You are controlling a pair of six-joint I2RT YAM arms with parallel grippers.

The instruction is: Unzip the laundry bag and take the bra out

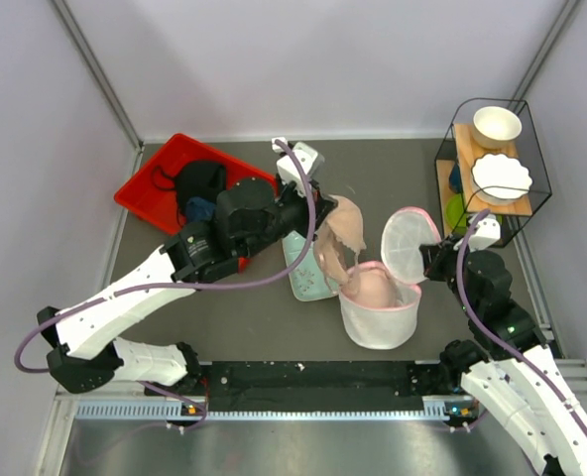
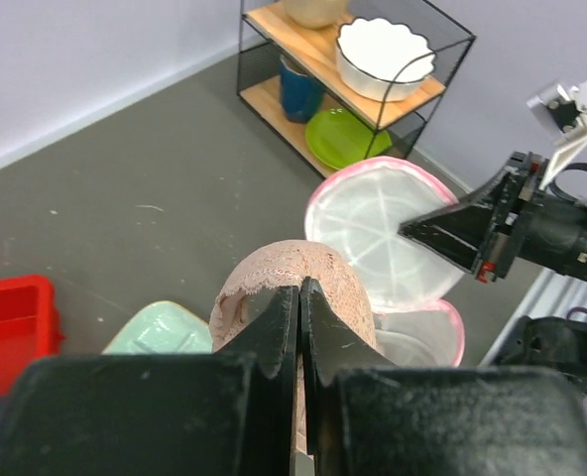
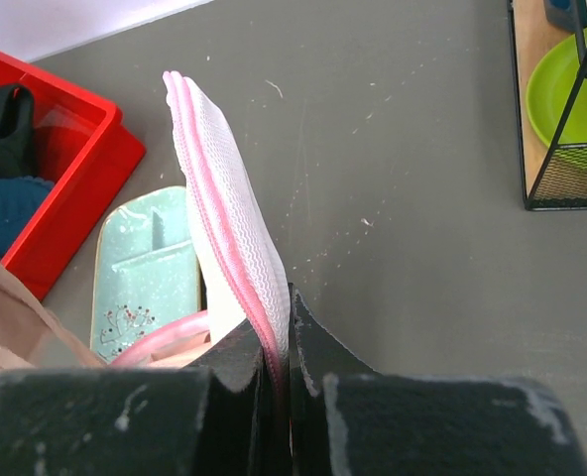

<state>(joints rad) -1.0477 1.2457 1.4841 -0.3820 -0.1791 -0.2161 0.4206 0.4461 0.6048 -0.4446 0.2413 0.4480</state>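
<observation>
The laundry bag [image 1: 378,317] stands open at table centre, its round lid [image 1: 410,244] flipped up to the right. My right gripper [image 1: 430,260] is shut on the lid's pink edge [image 3: 236,268]. My left gripper [image 1: 311,220] is shut on the pale pink bra [image 1: 341,233] and holds it up above the bag's left rim. One cup [image 1: 370,288] still lies inside the bag. In the left wrist view the bra [image 2: 318,273] bulges just beyond the closed fingers, with the lid [image 2: 373,233] behind it.
A mint green tray [image 1: 303,278] lies left of the bag. A red bin [image 1: 179,178] with black and dark blue cloth sits back left. A wire shelf [image 1: 492,169] with white bowls and a green plate stands back right.
</observation>
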